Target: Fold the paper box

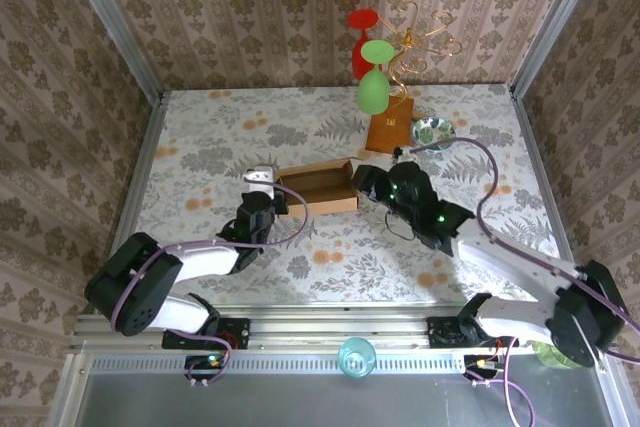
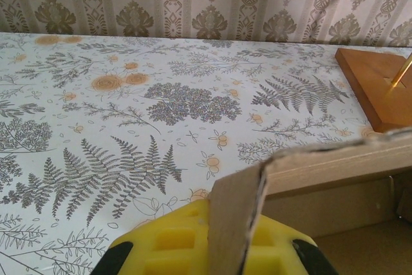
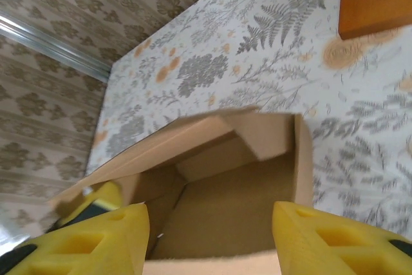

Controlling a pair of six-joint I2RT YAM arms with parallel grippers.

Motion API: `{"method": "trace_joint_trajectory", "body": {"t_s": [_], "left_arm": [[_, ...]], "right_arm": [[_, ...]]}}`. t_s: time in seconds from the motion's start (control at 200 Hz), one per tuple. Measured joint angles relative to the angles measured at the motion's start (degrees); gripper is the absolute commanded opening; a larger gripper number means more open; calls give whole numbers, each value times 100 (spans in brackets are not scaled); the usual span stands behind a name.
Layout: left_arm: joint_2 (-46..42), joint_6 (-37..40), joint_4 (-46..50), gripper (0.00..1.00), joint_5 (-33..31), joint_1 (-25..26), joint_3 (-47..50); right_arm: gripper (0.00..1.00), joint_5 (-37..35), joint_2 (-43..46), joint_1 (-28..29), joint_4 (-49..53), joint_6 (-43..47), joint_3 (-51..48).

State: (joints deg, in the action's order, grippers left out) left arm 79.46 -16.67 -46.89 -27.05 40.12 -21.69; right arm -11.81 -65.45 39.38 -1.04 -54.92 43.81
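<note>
- Paper box (image 1: pixel 318 187): its left end wall is pinched between the yellow pads (image 2: pixel 167 243) of the left gripper (image 2: pixel 228 246), jaws closed on the cardboard.
- Right gripper (image 3: pixel 209 243): jaws apart above the right end of the box, with no wall between the pads. Can't tell if either pad touches the wall; nothing is held.
- Box sits mid-table between the two grippers, top open, walls standing. One inner flap leans inward at a corner in the right wrist view.
- Handling, my guess: light, thin corrugated card. It is stiff across panels, bends readily at creases and dents if squeezed hard.
- It would likely slide on the cover, so one end needs holding while the other is worked.
- Best hold: a wall edge or flap close to a crease, not mid-panel.
- Surface: flat table under a fern-and-flower print cover (image 1: pixel 200 147), which looks smooth.
- Wooden block (image 1: pixel 390 132) carrying a gold wire stand sits just beyond the box's far right corner, apart from it. Small bowl (image 1: pixel 433 132) lies right of the block.
- Room: patterned wallpaper panels on three sides, with metal posts at the corners.
</note>
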Motion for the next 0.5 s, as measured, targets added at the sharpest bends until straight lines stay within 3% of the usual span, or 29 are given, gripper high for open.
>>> {"method": "trace_joint_trajectory", "body": {"t_s": [0.09, 0.21, 0.5], "left_arm": [[7, 0, 17, 0, 0, 0, -15], [11, 0, 20, 0, 0, 2, -20], [11, -2, 35, 0, 0, 4, -20]], "right_arm": [[57, -179, 391, 170, 636, -741, 76], [68, -262, 518, 236, 1082, -1926, 120], [71, -153, -85, 295, 1449, -3991, 496]]}}
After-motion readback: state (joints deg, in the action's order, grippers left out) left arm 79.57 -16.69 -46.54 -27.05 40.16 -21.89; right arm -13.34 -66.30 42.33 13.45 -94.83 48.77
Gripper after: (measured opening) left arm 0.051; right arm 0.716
